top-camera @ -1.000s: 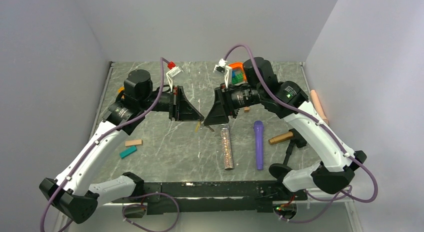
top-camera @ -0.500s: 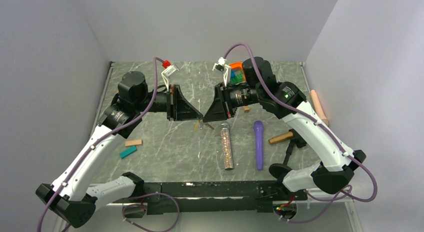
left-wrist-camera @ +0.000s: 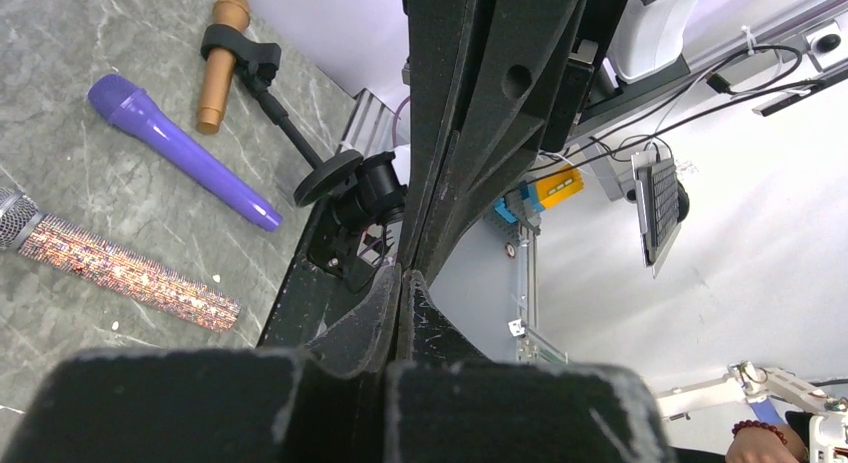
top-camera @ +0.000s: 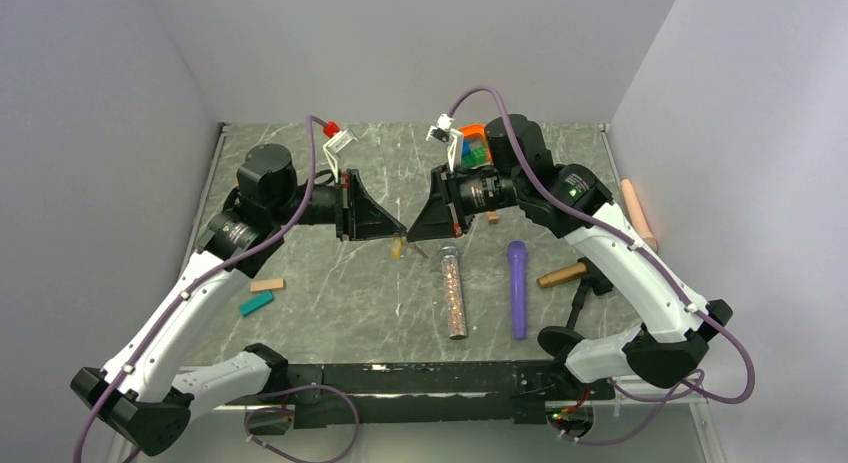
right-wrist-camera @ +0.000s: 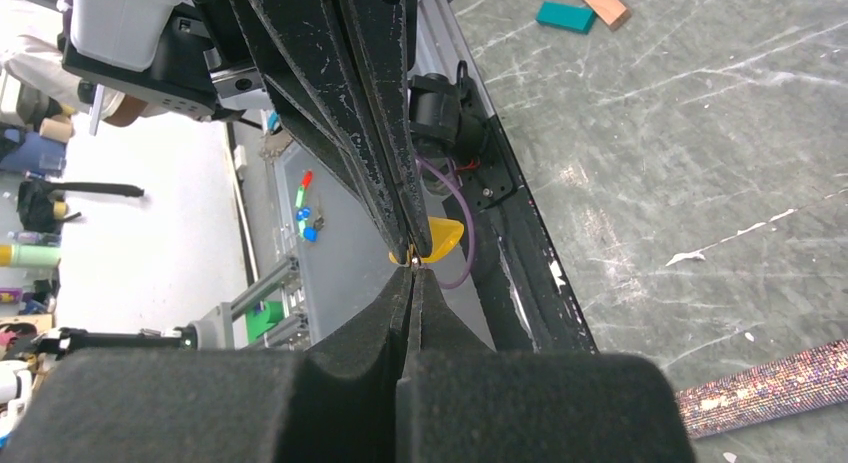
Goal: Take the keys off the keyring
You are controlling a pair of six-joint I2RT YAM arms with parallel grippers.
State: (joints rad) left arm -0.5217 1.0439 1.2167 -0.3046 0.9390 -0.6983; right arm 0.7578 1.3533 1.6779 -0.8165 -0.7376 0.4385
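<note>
The grey marbled counter (top-camera: 330, 313) holds a glitter mic (top-camera: 455, 294) lying lengthways near its middle, and everything else is placed from that mic. The left pincer (top-camera: 402, 234) points in from the left and hangs above the counter just behind and left of the glitter mic's head. Its fingers are pressed together, and in its own wrist view the pads (left-wrist-camera: 370, 313) lie flush. The right pincer (top-camera: 411, 237) points in from the opposite side, also just behind the glitter mic's head. It is pressed together as well, with its tip touching the tip of the left one. A purple mic (top-camera: 517, 288) lies just right of the glitter mic, roughly parallel to it. Farther right, a gold mic (top-camera: 561, 275) sits clipped in a black stand (top-camera: 556, 340). An orange bin of coloured bricks (top-camera: 476, 148) stands well behind the glitter mic, partly hidden by the right arm. Well to the left of the glitter mic lie a tan block (top-camera: 267, 284) and, just nearer than it, a teal block (top-camera: 256, 303). The key (top-camera: 398, 248), a tiny grey metal piece with a yellow tag, hangs off the counter right under the touching tips, just left of the glitter mic's head. The right wrist view shows it directly behind those tips. The left pincer holds it, and the right one has just closed there too.
</note>
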